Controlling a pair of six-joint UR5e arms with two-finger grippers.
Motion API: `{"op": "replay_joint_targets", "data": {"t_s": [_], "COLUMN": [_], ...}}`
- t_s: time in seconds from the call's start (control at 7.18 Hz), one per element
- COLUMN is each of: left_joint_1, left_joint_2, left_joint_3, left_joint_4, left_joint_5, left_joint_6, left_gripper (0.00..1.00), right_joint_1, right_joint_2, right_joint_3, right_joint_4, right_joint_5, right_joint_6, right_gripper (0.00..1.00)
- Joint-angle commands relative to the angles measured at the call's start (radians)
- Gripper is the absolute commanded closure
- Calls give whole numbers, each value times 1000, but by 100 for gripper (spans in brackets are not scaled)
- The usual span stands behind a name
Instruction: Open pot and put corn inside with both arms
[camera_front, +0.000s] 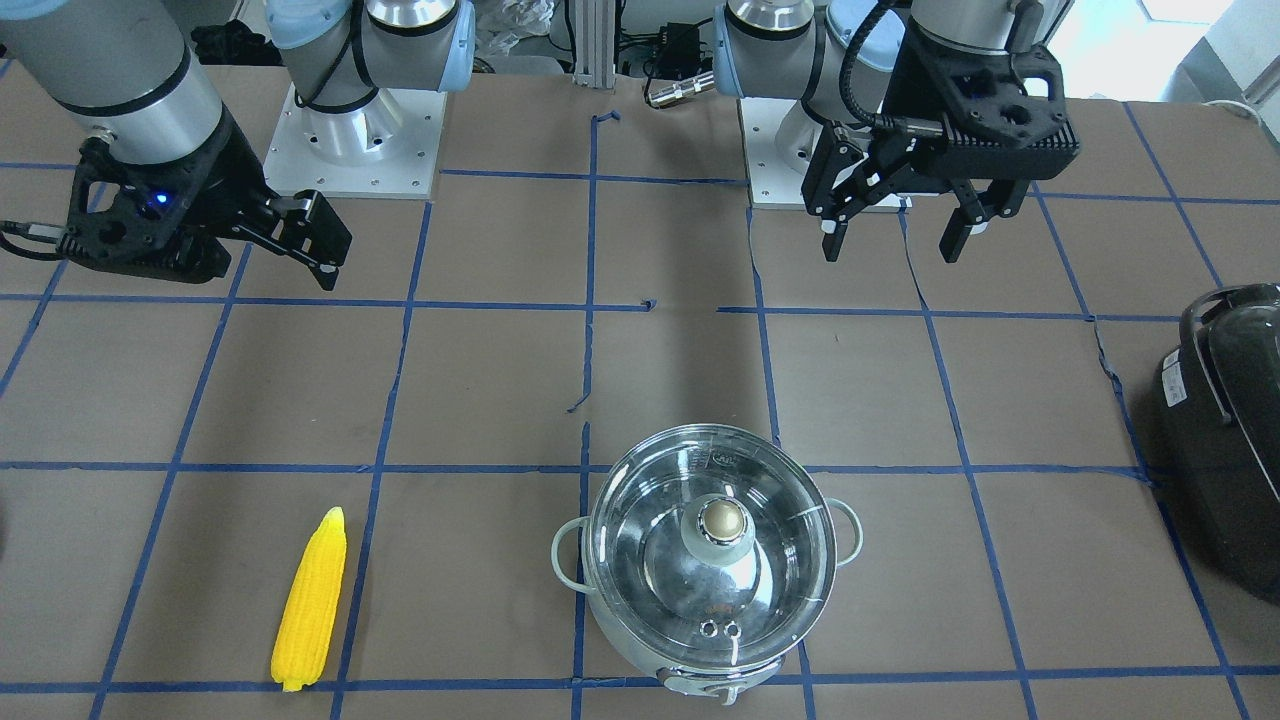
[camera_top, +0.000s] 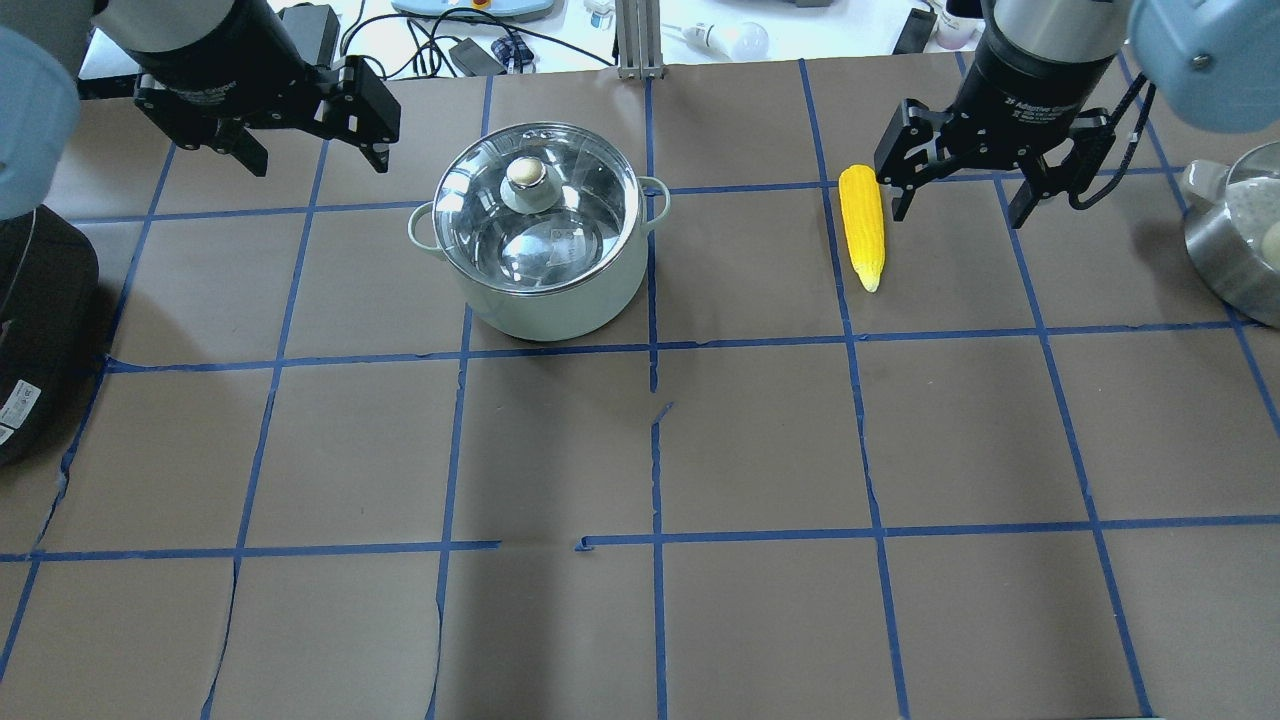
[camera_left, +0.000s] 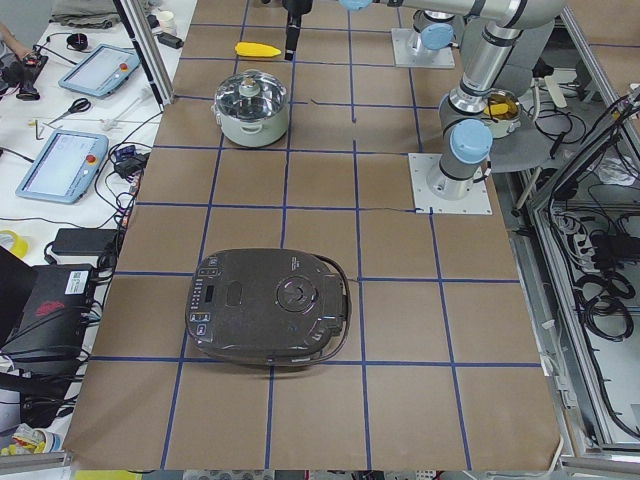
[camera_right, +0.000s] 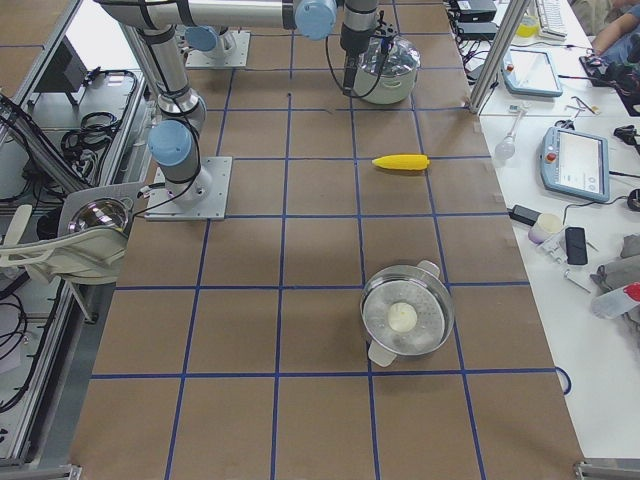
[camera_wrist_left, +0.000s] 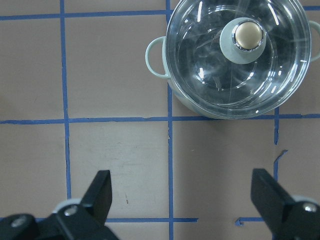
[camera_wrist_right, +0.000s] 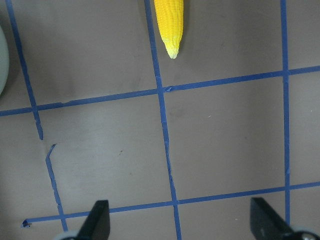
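- My table, papered brown and gridded in blue tape, carries everything.
- The black appliance sits at the left arm's end, well apart from the pot.
- The pot stands near the operators' edge, with its glass lid seated.
- My left gripper hovers high up, well back from the pot, jaws wide, holding nothing.
- My right gripper hangs high up, well back from the corn, jaws wide, holding nothing.
- The corn lies flat on the table, apart from the pot.
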Motion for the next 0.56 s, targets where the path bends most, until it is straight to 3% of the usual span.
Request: {"op": "replay_joint_targets", "data": {"t_s": [0.0, 0.42], "left_joint_1": [-2, -2], "left_joint_2": [0, 0], "left_joint_3": [-2, -2], "left_joint_4": [0, 0], "left_joint_5": [2, 2], "left_joint_6": [0, 0], "left_gripper": [0, 0], "right_joint_1": [-1, -5], "right_joint_2": [-16, -14], "right_joint_3": [-4, -1], "right_joint_4": [-1, 2], "right_joint_5": [-51, -49], "right_joint_6": [-6, -10], "right_gripper": [0, 0]}}
